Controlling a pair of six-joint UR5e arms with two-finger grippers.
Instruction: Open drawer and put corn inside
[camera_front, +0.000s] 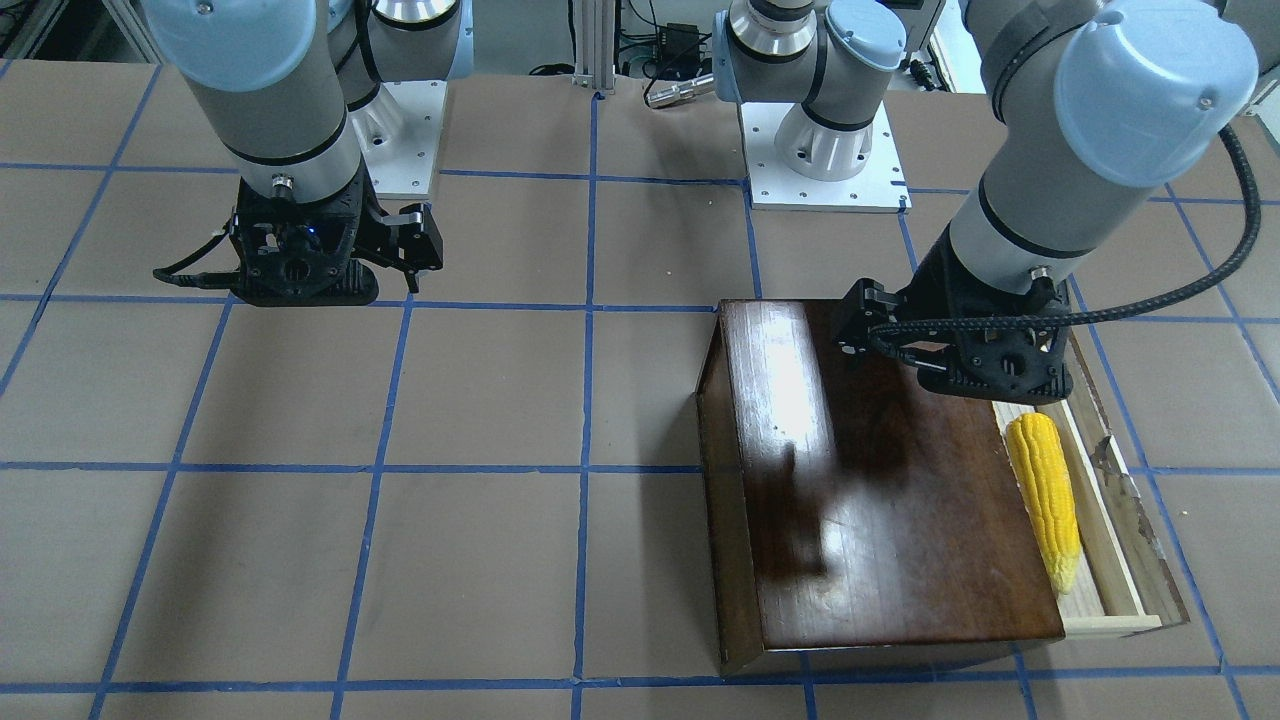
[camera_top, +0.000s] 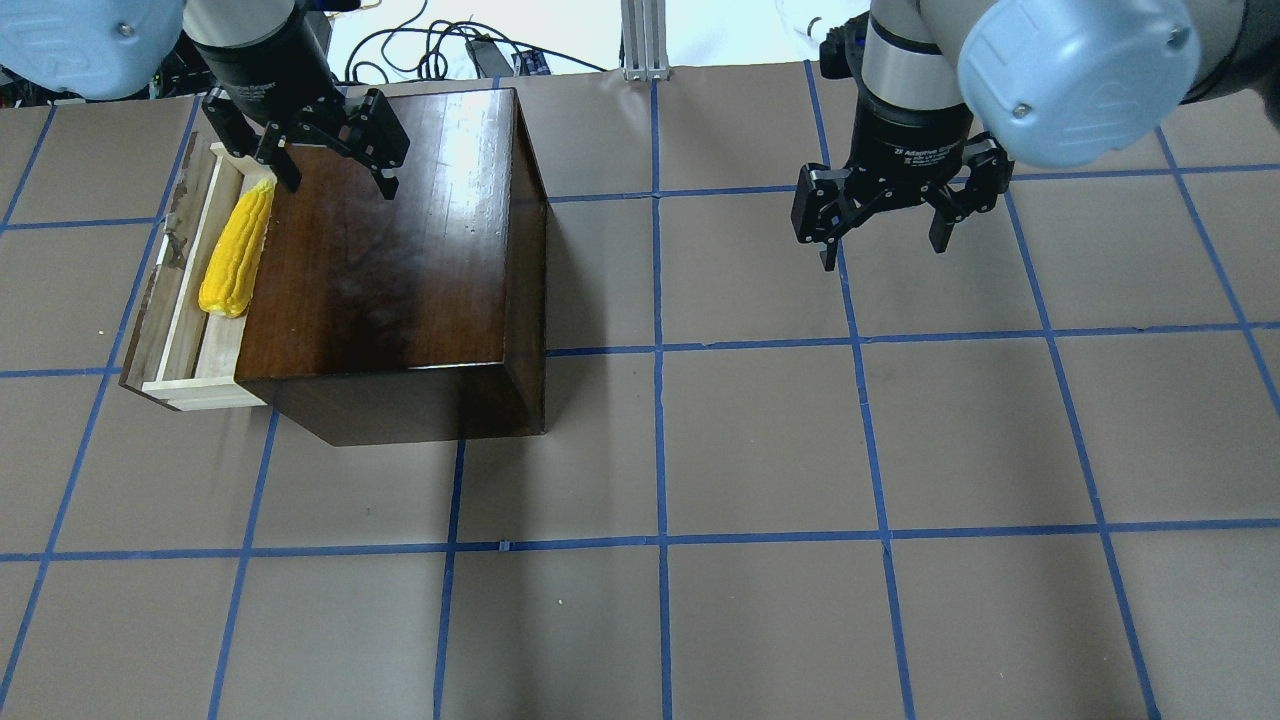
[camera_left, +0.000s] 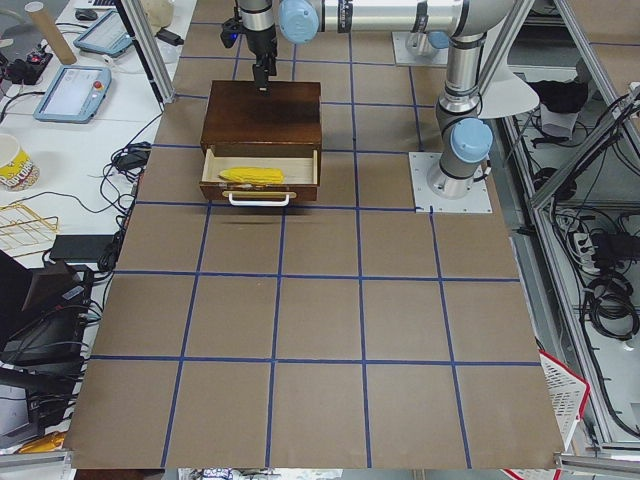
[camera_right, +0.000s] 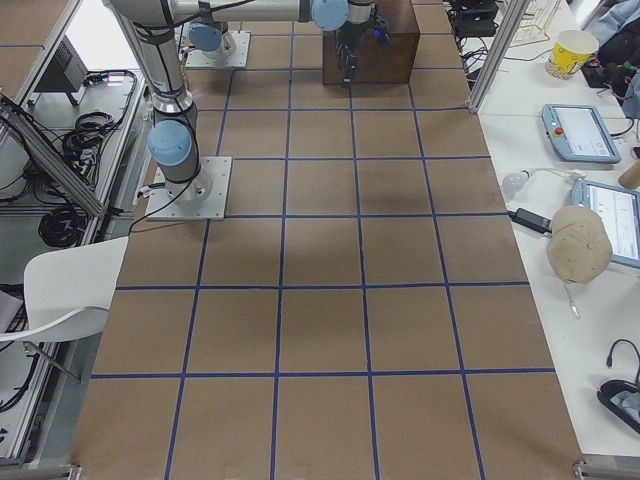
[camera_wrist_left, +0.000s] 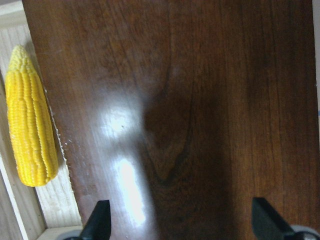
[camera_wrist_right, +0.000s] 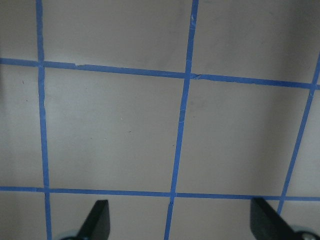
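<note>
The glossy dark-brown cabinet (camera_top: 400, 250) stands at the table's left. Its drawer (camera_top: 180, 290) of pale wood is pulled out to the left. The yellow corn (camera_top: 235, 250) lies lengthwise inside the drawer, against the cabinet's edge; it also shows in the front view (camera_front: 1045, 500) and the left wrist view (camera_wrist_left: 29, 130). My left gripper (camera_top: 335, 185) is open and empty, above the far part of the cabinet top, just right of the corn's tip. My right gripper (camera_top: 884, 250) is open and empty above bare table at the far right.
Brown table (camera_top: 760, 450) with a blue tape grid. The arm bases (camera_front: 825, 150) are mounted on white plates at the robot's edge. Cables and a metal post (camera_top: 640, 40) lie beyond the far edge.
</note>
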